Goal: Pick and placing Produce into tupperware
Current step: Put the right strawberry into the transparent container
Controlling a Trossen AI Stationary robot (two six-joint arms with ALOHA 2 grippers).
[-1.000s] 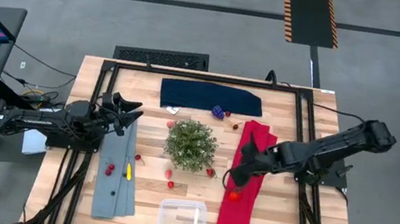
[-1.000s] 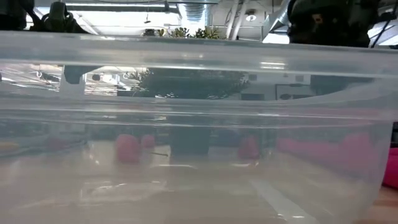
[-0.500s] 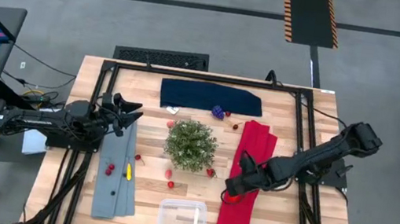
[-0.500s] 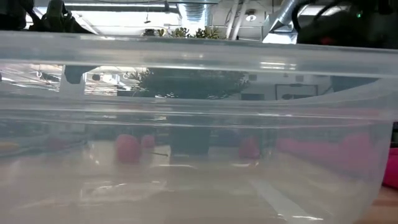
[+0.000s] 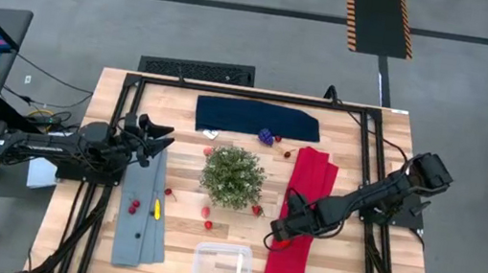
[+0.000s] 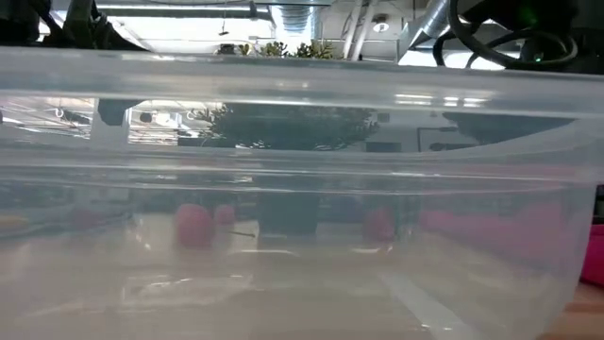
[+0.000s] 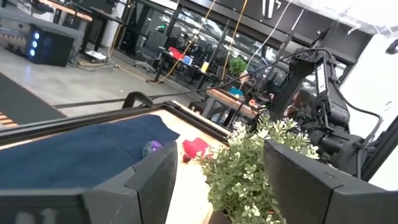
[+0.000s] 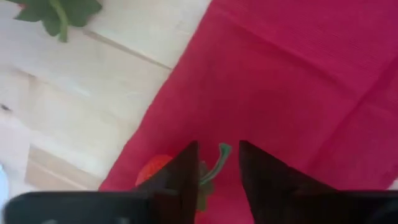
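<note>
From above, your right gripper (image 5: 279, 230) sits low on the red cloth (image 5: 310, 180), the empty tupperware (image 5: 222, 265) lies at the table's near edge, and your left gripper (image 5: 155, 135) waits open beside the grey cloth (image 5: 142, 208). In your right wrist view the jaws stand narrow around a red strawberry (image 8: 155, 168) and its green stem, though you cannot tell if they grip it.

Beside the bushy green potted plant (image 5: 233, 176), both robot arms are dark, nearly black, built of slim jointed segments with bulkier rounded housings at the joints. The left gripper (image 7: 214, 180) ends in two broad, flat, matte dark fingers (image 7: 314, 186) with angled edges. The right gripper (image 8: 217, 171) has two narrower dark fingers (image 8: 183, 177), and black cables loop along the arm to the right of the plant.
</note>
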